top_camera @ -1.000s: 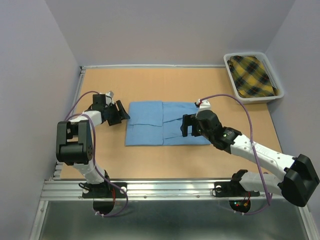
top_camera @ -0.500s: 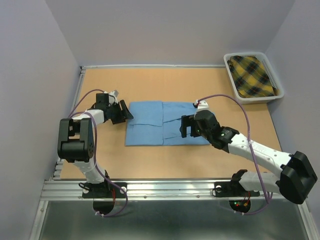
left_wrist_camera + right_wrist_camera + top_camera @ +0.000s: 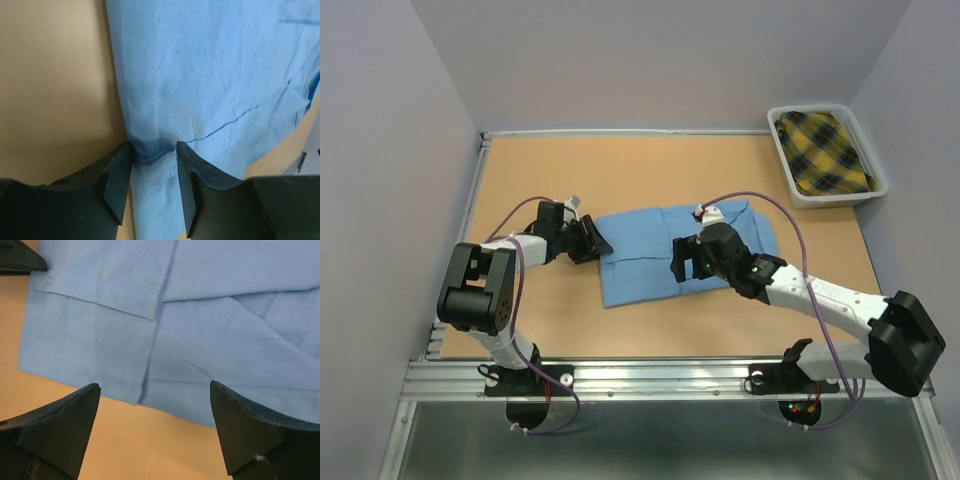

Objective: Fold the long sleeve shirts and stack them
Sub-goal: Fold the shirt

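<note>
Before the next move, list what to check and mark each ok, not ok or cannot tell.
1. The left gripper at the blue shirt edge, cloth bunched between its fingers: ok.
2. That pinch firm: cannot tell.
3. The right gripper open above the shirt, holding nothing: ok.
4. Shirt square to the table: not ok, skewed.
5. The plaid cloth in the bin, away from both arms: ok.

The long sleeve shirt (image 3: 640, 270) is plain light blue, unpatterned, with darker blue along its creases. The table (image 3: 620, 165) is a warm tan. The basket (image 3: 840, 196) is white, and the plaid cloth (image 3: 825, 150) in it is yellow checked with black. The arms (image 3: 820, 295) are black and white, with purple cables (image 3: 750, 193). The left gripper (image 3: 155, 150) and right gripper (image 3: 154, 386) are black. The walls (image 3: 660, 60) are pale lavender-grey.
</note>
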Action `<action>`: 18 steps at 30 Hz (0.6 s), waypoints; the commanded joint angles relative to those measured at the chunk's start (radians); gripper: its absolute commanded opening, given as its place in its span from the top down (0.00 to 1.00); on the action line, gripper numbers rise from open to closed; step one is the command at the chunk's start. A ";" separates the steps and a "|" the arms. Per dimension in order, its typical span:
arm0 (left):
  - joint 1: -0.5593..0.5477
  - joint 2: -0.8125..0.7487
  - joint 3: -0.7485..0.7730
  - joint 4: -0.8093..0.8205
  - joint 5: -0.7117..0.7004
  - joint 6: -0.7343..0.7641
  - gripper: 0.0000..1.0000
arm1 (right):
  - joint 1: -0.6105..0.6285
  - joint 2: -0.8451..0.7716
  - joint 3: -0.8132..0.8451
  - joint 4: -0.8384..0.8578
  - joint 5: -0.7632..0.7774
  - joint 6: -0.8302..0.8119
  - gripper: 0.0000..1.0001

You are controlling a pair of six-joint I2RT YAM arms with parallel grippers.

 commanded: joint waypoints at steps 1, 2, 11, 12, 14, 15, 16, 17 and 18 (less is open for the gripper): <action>-0.088 -0.040 -0.077 -0.016 -0.008 -0.109 0.39 | 0.106 0.057 0.063 0.092 -0.032 -0.033 0.05; -0.085 -0.054 -0.093 0.002 -0.008 -0.138 0.34 | 0.129 0.107 0.079 0.094 -0.020 -0.051 0.05; 0.050 -0.263 -0.106 -0.074 -0.093 -0.127 0.16 | 0.329 0.340 0.235 0.126 0.043 -0.173 0.09; 0.067 -0.281 -0.106 -0.100 -0.110 -0.126 0.16 | 0.339 0.357 0.251 0.125 0.043 -0.176 0.10; 0.106 -0.329 -0.106 -0.125 -0.149 -0.112 0.17 | 0.376 0.403 0.267 0.126 0.040 -0.189 0.13; 0.127 -0.343 -0.112 -0.139 -0.154 -0.106 0.18 | 0.390 0.431 0.279 0.125 0.054 -0.193 0.15; 0.136 -0.366 -0.115 -0.140 -0.157 -0.106 0.18 | 0.416 0.442 0.288 0.125 0.057 -0.199 0.16; 0.135 -0.376 -0.121 -0.142 -0.165 -0.106 0.19 | 0.424 0.456 0.294 0.125 0.057 -0.202 0.18; 0.164 -0.386 -0.126 -0.142 -0.169 -0.104 0.19 | 0.431 0.469 0.300 0.125 0.063 -0.203 0.19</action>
